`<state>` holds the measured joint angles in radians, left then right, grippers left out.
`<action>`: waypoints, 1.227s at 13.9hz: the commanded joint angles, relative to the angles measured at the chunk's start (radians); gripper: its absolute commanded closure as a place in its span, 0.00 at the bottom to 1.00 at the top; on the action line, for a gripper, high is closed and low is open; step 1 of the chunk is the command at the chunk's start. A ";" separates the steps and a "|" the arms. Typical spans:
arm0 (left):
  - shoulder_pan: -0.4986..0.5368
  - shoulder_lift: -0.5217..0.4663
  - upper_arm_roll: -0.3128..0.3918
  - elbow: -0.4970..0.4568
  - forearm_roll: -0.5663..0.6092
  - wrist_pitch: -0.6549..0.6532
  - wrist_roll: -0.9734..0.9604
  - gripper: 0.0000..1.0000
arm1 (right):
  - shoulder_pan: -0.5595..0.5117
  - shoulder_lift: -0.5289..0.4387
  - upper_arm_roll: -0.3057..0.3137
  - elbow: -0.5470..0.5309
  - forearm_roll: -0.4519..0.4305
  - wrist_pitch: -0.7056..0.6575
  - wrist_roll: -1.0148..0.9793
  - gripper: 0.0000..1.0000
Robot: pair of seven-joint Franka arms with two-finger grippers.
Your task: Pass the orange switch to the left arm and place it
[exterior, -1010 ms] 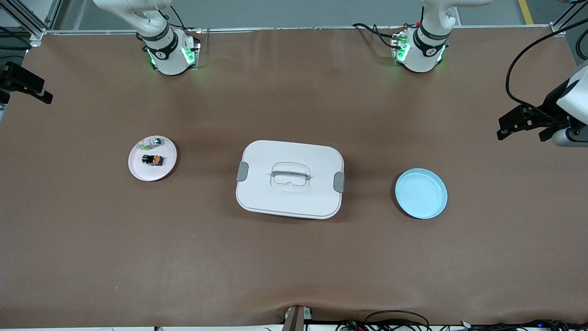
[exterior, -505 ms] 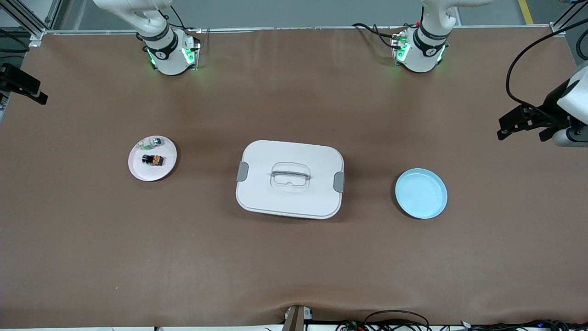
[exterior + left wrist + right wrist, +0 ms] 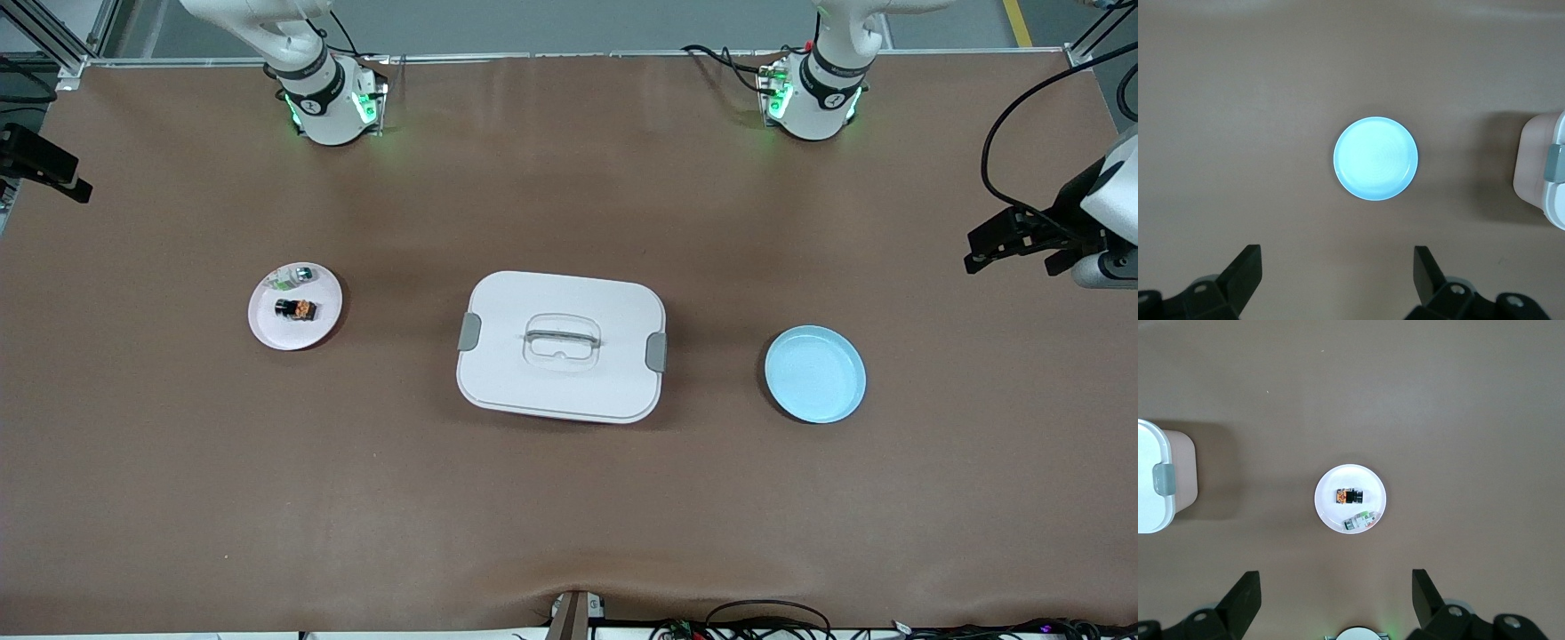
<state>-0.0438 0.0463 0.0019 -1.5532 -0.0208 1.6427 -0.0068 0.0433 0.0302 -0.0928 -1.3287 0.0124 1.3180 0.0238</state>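
Note:
The orange switch (image 3: 295,309) is a tiny black block with orange markings lying on a round pink plate (image 3: 271,331) toward the right arm's end of the table. It also shows in the right wrist view (image 3: 1349,496). The white lidded box (image 3: 562,347) stands mid-table between the pink plate and a blue plate (image 3: 815,373). My right gripper (image 3: 53,169) hangs high over the pink plate (image 3: 1368,483), open and empty (image 3: 1335,600). My left gripper (image 3: 996,244) hangs high over the blue plate (image 3: 1375,158), open and empty (image 3: 1337,280).
A tiny clear-whitish piece with green and grey (image 3: 293,277) lies on the pink plate, farther from the front camera than the switch. The box's latched ends show in both wrist views (image 3: 1548,170) (image 3: 1161,477). The arms' bases stand at the table's back edge.
My right gripper has drifted a little toward the right arm's end of the table. My left gripper has shifted only slightly. Nothing on the table has moved.

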 commanded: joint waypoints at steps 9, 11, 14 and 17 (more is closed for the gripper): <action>0.019 0.006 0.013 0.047 0.021 -0.007 0.005 0.00 | 0.007 -0.004 0.004 0.006 -0.025 -0.016 0.031 0.00; 0.027 0.004 0.015 0.047 0.021 -0.007 0.002 0.00 | 0.020 0.000 0.002 0.005 -0.023 -0.033 0.033 0.00; 0.090 0.006 0.013 0.047 0.021 -0.007 0.002 0.00 | 0.026 0.037 0.002 0.002 -0.012 -0.030 0.034 0.00; 0.131 0.004 0.012 0.048 0.016 -0.007 0.013 0.00 | 0.024 0.037 0.001 -0.056 -0.011 -0.031 0.034 0.00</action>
<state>0.0763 0.0463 0.0183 -1.5253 -0.0198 1.6447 -0.0041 0.0604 0.0702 -0.0888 -1.3475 0.0051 1.2900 0.0377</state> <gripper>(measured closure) 0.000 0.000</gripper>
